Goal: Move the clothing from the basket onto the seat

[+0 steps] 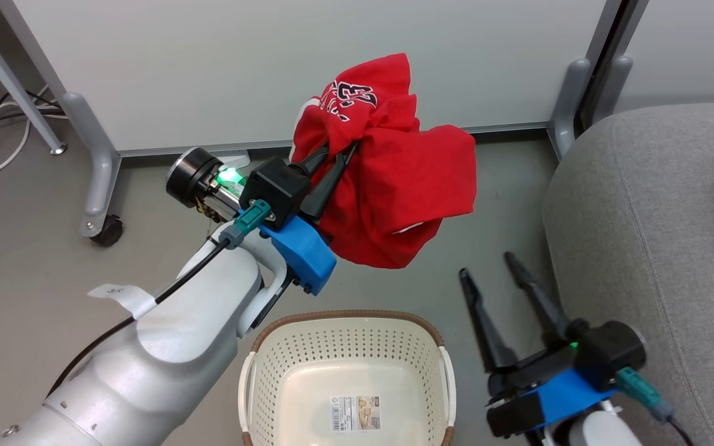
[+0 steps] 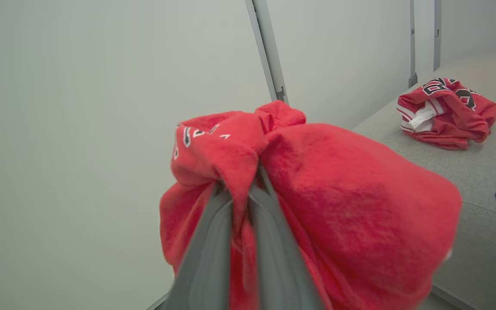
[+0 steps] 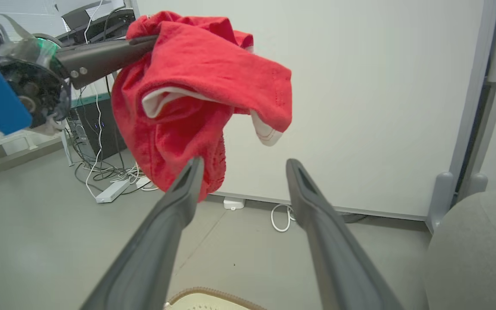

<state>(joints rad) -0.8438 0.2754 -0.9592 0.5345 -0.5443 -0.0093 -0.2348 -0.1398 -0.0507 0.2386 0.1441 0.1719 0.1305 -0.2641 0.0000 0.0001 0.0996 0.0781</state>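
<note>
While left pincer [image 1: 341, 152] holds clothing [image 1: 400, 179], seemingly beyond basket [image 1: 344, 316].

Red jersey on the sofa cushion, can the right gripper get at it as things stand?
Probably yes. The right gripper is open and empty beside the sofa cushion, with only bare fabric between it and the red jersey. The red garment in the left gripper hangs on the other side.

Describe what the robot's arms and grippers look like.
Pale silver-white arm shells. The left gripper and right gripper each have two long dark tapered fingers, black body, blue mount, green light and teal plug. White tape tag on the left cable.
</note>
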